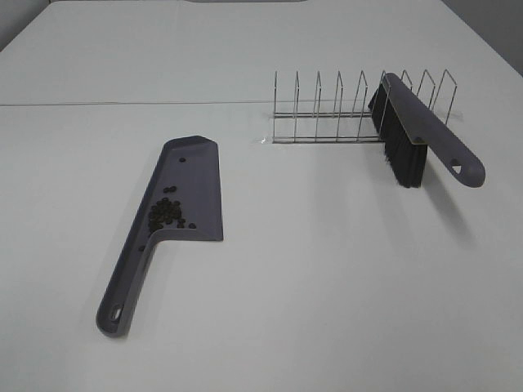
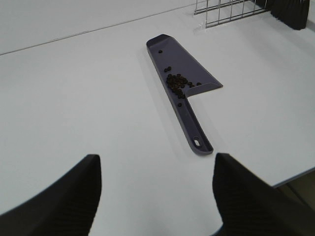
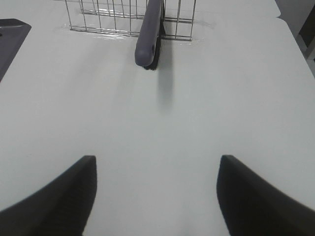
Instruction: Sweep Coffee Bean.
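While both arms hang back from the work, the left gripper stands spread wide with nothing between its dark ribbed fingers, raised above the white surface and touching nothing. Likewise, the right gripper is spread wide and empty, its fingers poised over bare white surface with the brush handle ahead of it. Neither gripper shows in the high view. Beyond the left gripper lies the grey dustpan flat on the surface, its handle pointing toward the near edge and its broad pan end away. Resting inside the pan are the coffee beans, bunched near the wall where the pan meets the handle, with one bean apart near the far end of the pan and one or two lying at the start of the handle. Well apart from the dustpan, on the right side, a wire rack stands on the surface, and a grey brush with black bristles leans in it, its handle jutting out toward the near side. Farther back, a seam runs across the white surface.
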`<move>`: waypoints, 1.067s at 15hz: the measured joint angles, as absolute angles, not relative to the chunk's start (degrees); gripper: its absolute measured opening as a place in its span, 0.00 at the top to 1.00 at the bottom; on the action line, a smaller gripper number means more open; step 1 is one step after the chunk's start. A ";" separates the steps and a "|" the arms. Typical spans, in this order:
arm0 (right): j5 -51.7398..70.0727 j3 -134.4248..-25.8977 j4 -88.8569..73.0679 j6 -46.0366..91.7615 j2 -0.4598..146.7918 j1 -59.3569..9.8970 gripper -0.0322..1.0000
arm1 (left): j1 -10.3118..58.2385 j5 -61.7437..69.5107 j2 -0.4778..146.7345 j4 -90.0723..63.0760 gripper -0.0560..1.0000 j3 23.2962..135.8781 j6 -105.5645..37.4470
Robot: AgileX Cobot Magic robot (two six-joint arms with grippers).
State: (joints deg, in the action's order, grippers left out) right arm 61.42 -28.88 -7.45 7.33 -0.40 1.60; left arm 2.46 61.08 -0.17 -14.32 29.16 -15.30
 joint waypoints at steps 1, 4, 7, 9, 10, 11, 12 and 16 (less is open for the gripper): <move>61.42 -28.88 -7.45 7.33 -0.40 1.60 0.33 | 2.46 61.08 -0.17 -14.32 0.35 29.16 -15.30; 61.42 -28.88 -7.51 7.33 -0.40 1.60 0.33 | 2.46 61.08 -0.23 -14.32 0.35 29.16 -15.30; 61.42 -28.88 -7.51 7.33 -0.40 1.60 0.33 | 2.46 61.08 -0.29 -14.32 0.35 29.16 -15.30; 61.42 -28.88 -7.51 7.33 -0.40 1.60 0.33 | 2.46 61.08 -0.29 -14.32 0.35 29.16 -15.30; 61.42 -28.88 -7.51 7.33 -0.40 1.60 0.33 | 2.46 61.08 -0.29 -14.32 0.35 29.16 -15.30; 61.42 -28.88 -7.51 7.33 -0.40 1.60 0.33 | 2.46 61.08 -0.29 -14.32 0.35 29.16 -15.30; 61.42 -28.88 -7.51 7.33 -0.40 1.60 0.33 | 2.46 61.08 -0.29 -14.32 0.35 29.16 -15.30; 61.42 -28.88 -7.51 7.33 -0.40 1.60 0.33 | 2.46 61.08 -0.29 -14.32 0.35 29.16 -15.30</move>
State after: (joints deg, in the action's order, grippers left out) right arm 61.42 -28.88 -7.51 7.33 -0.40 1.60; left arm 2.46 61.08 -0.29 -14.32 29.16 -15.30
